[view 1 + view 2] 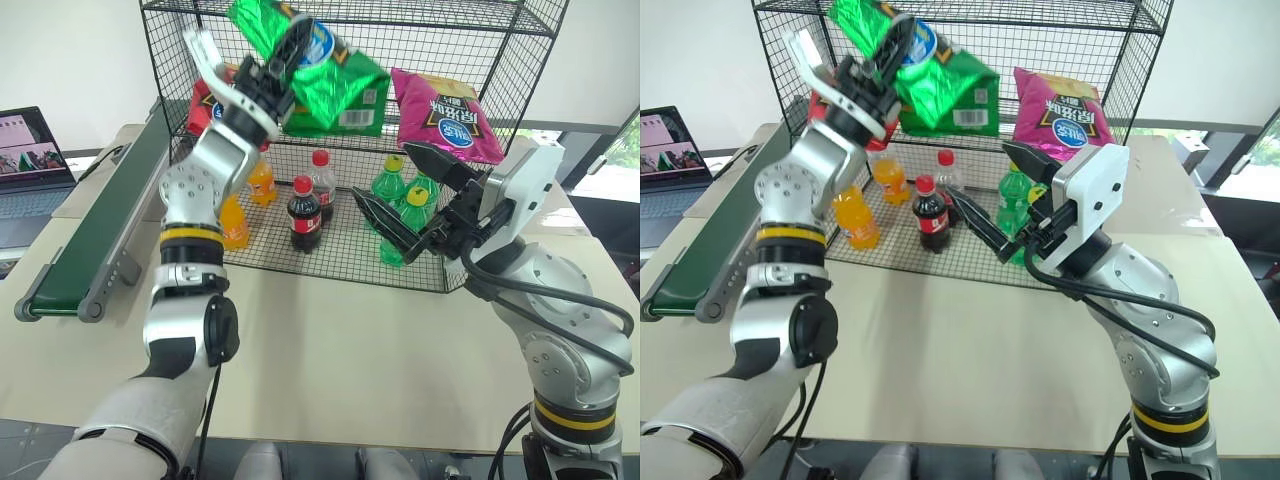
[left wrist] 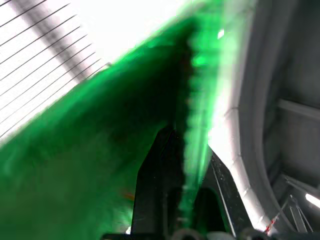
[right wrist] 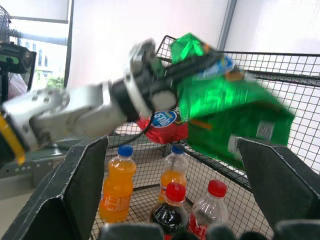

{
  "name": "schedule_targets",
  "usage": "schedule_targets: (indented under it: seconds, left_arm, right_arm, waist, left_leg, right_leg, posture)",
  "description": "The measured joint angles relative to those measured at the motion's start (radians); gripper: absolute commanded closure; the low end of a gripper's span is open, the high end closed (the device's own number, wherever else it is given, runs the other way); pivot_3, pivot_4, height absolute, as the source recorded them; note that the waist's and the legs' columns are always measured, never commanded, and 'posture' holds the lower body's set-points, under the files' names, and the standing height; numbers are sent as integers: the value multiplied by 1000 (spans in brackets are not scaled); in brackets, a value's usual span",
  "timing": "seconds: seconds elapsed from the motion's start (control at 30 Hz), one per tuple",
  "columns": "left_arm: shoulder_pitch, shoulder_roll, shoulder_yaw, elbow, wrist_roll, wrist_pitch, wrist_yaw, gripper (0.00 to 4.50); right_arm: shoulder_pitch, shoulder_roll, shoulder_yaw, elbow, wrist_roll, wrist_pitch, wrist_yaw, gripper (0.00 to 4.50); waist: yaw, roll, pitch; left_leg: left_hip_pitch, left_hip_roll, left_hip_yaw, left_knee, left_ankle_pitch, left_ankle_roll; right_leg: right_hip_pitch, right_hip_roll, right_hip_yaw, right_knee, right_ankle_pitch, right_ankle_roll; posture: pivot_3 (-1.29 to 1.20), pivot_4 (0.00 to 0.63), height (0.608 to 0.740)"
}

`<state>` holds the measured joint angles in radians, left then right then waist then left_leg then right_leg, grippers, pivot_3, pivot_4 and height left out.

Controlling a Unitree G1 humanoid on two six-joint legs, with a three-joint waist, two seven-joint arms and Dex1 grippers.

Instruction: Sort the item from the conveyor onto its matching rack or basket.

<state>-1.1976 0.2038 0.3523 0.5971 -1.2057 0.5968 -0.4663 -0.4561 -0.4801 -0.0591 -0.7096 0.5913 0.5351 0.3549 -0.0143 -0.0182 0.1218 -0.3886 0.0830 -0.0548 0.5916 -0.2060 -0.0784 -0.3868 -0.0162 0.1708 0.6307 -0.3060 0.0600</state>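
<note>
standing at the far edge of the counter, the wire rack is the landmark, and the delivery step is in hand: the green chip bag is off the conveyor, which runs along the rack's left side, and is held up at the front of the rack's upper shelf. on that shelf lie a magenta bag and a red bag partly hidden at its left. on the rack's bottom tier stand orange, cola and green bottles.

the left gripper has its jaws pressed together on the held bag's crimped edge, just in front of the gap between the red and magenta bags. the right gripper waits in front of the bottom tier with its jaws spread and nothing in them.

next, i judge, the bag must be carried further in over the upper shelf, between the red and magenta bags, before the jaws let go; released too early, it could slide off the front of the rack.
</note>
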Motion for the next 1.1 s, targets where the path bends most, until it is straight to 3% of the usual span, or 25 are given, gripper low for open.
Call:
schedule_targets:
  seconds: [0.13, 0.3, 0.43, 0.77, 1.1]
  left_arm:
    - [160, -43, 25, -181, -16, 104, 157, 4450]
    - [209, -80, 69, -337, -100, 182, 352, 4450]
    - [271, -163, 71, -477, -158, 194, 538, 4450]
    - [329, -296, 63, -598, -166, 67, 988, 4450]
    - [329, -305, 50, -605, -287, 18, 1196, 4450]
  right_arm:
    - [9, -2, 1, -14, -1, 0, -8, 0]
    - [10, -4, 1, -14, -1, 0, -6, 0]
    - [10, -5, 1, -9, -2, 0, -3, 0]
    - [10, -9, 4, -6, -10, 0, 5, 0]
    - [15, -10, 3, -6, -21, 0, 9, 0]
  waist:
    - [3, 0, 0]
    - [5, 0, 0]
    - [12, 0, 0]
    - [26, 0, 0]
    - [28, -1, 0]
  left_leg:
    - [0, 0, -1, 1, 0, 0]
    - [0, 0, -1, 2, 0, 0]
    - [0, 0, -1, 3, 0, 0]
    - [0, 0, -1, 6, 0, 0]
    - [0, -1, -1, 6, 0, 0]
  right_leg:
    - [0, 0, 0, 1, 0, 0]
    - [1, 0, 0, 1, 1, 1]
    - [2, 0, 0, 1, 1, 1]
    - [3, 0, 1, 1, 2, 1]
    - [3, 0, 1, 1, 2, 2]
  posture:
    - [0, 150, 740]
    - [0, 150, 740]
    - [0, 150, 740]
    - [0, 150, 740]
    - [0, 150, 740]
